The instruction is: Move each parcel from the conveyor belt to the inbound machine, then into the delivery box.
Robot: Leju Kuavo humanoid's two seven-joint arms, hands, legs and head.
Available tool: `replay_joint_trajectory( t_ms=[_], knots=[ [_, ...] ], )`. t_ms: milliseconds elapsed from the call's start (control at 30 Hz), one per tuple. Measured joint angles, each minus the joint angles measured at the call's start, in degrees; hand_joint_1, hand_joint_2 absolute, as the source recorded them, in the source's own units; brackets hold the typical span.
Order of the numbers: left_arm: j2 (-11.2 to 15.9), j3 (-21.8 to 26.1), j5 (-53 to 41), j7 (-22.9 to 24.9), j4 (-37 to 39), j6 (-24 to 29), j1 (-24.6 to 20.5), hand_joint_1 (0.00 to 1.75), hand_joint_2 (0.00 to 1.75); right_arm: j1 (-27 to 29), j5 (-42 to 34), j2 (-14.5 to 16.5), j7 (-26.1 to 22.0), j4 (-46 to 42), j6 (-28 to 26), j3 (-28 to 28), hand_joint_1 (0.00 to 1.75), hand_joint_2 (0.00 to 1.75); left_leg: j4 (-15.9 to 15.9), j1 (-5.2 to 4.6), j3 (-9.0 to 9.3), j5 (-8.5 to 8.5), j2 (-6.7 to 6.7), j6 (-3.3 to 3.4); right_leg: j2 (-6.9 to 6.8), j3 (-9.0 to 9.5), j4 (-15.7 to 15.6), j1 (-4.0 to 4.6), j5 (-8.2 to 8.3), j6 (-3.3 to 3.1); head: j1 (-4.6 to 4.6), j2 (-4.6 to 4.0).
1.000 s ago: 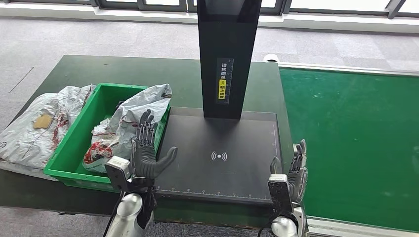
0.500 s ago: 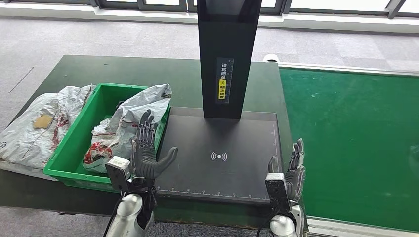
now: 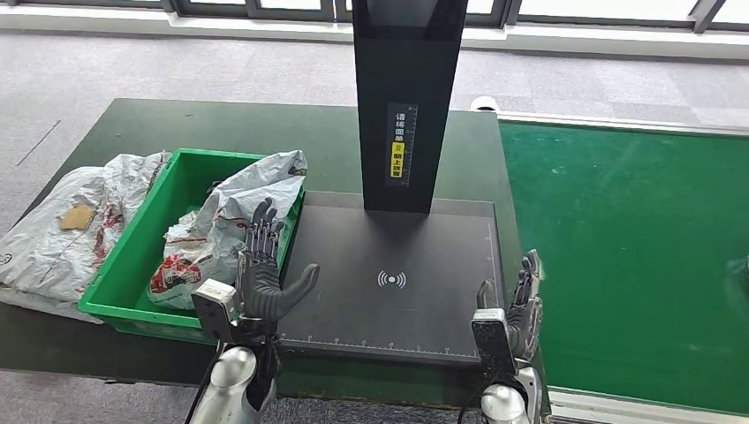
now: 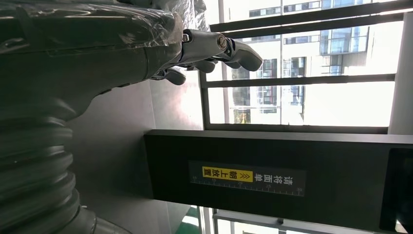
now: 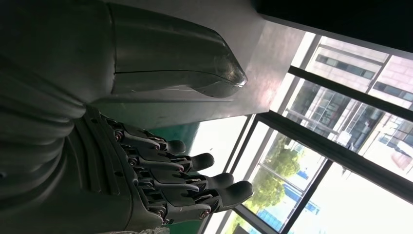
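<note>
A crumpled grey and red parcel [image 3: 225,225] lies in the green delivery box [image 3: 132,265], leaning on its right wall. A second grey parcel [image 3: 57,225] lies on the table left of the box. The inbound machine's dark plate [image 3: 397,283] is bare, its black column [image 3: 406,97] behind it. My left hand [image 3: 261,269] is open, fingers spread, at the plate's left edge beside the box; the left wrist view shows its fingers [image 4: 219,46] empty. My right hand [image 3: 517,305] is open at the plate's right front corner, fingers [image 5: 195,180] straight and empty.
The green conveyor belt [image 3: 636,247] runs along the right, with nothing clearly on it. The dark green table [image 3: 221,132] carries the box and machine. Grey carpet and windows lie beyond.
Both hands have sunk slightly toward the table's front edge, the right one also a little leftward. Parcels and box have not moved.
</note>
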Motion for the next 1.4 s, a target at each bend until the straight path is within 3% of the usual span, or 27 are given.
replay_joint_trajectory(
  t_ms=[1400],
  knots=[
    [0.00,0.37,-0.68,0.00,1.67,-1.89,0.04,0.00,1.75,-1.03,0.56,-0.01,0.00,2.76,-0.16,-0.18,0.00,1.75,0.00,0.00,-0.02,0.00,-0.01,0.00,0.00,0.00,0.00,0.00,0.00,0.00,0.00,0.00]
  ],
)
